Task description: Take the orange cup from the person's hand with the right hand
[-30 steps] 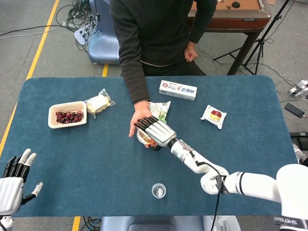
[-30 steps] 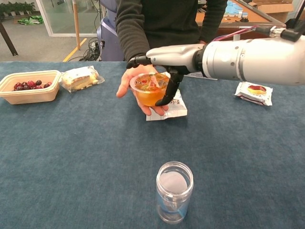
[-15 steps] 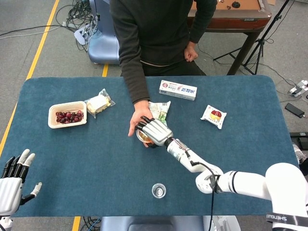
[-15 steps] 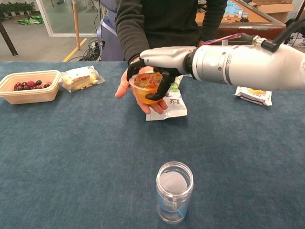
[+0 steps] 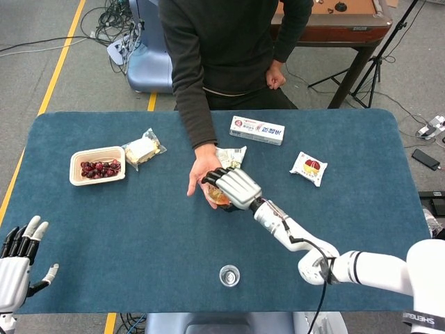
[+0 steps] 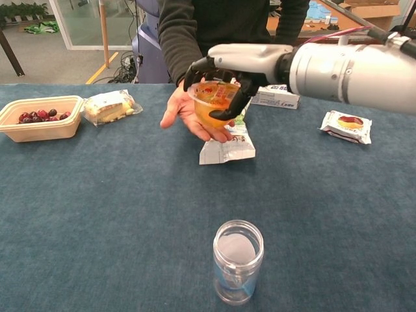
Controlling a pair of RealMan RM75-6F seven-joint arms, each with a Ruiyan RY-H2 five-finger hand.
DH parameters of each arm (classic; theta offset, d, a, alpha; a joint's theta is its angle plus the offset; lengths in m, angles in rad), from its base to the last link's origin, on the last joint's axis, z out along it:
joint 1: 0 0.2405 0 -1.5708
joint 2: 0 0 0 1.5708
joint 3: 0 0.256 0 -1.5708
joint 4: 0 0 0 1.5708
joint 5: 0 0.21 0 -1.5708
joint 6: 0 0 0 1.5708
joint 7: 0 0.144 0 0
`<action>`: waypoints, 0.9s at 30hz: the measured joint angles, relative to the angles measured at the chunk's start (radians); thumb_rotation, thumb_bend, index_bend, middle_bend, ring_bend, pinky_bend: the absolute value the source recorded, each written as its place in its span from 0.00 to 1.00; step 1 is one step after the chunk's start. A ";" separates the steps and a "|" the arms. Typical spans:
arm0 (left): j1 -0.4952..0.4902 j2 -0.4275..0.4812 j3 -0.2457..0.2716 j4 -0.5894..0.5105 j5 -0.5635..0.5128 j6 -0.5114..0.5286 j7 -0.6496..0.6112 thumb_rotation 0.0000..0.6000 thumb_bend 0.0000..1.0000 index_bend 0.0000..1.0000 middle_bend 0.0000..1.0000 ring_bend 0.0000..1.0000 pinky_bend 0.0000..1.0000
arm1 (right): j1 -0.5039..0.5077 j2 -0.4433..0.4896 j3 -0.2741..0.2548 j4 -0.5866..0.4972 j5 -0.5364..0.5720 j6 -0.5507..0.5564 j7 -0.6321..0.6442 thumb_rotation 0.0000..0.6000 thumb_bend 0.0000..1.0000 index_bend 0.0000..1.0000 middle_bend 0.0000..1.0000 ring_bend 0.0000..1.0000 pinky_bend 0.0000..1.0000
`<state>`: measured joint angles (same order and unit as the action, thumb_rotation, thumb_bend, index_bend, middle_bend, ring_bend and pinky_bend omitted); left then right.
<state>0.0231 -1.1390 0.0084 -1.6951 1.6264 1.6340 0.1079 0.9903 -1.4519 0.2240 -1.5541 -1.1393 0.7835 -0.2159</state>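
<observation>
The orange cup (image 6: 212,106) is a clear tub with orange contents and a sealed lid. My right hand (image 6: 224,68) comes over it from above and grips it, fingers and thumb curled around its rim. In the head view the orange cup (image 5: 217,197) peeks out under my right hand (image 5: 234,187). The person's hand (image 6: 182,112) lies open, palm up, just below and behind the cup; contact between them is unclear. My left hand (image 5: 15,266) hovers open at the table's near left corner, holding nothing.
A clear jar (image 6: 238,261) stands near the front edge. A white-green packet (image 6: 226,146) lies under the cup. A tray of cherries (image 5: 98,165), a wrapped sandwich (image 5: 143,148), a toothpaste box (image 5: 257,130) and a snack packet (image 5: 309,168) are spread across the blue table (image 5: 139,229).
My right hand closed its fingers around the orange cup and lifted it slightly up and to the right off the person's palm. The person's hand stays open beneath.
</observation>
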 measured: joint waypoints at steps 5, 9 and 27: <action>-0.002 0.000 0.002 0.000 0.001 -0.006 0.000 1.00 0.30 0.05 0.00 0.00 0.00 | -0.053 0.095 -0.024 -0.077 -0.042 0.033 0.031 1.00 0.58 0.52 0.37 0.21 0.55; -0.004 -0.005 0.003 0.002 0.005 -0.012 0.001 1.00 0.30 0.05 0.00 0.00 0.00 | -0.111 0.160 -0.065 -0.118 -0.073 0.052 0.076 1.00 0.58 0.52 0.37 0.21 0.55; -0.006 -0.010 0.006 -0.002 0.019 -0.010 0.008 1.00 0.30 0.05 0.00 0.00 0.00 | -0.190 0.090 -0.169 0.066 -0.147 0.028 0.157 1.00 0.56 0.52 0.36 0.21 0.55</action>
<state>0.0173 -1.1486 0.0143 -1.6974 1.6451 1.6235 0.1161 0.7999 -1.3616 0.0547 -1.4884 -1.2866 0.8118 -0.0589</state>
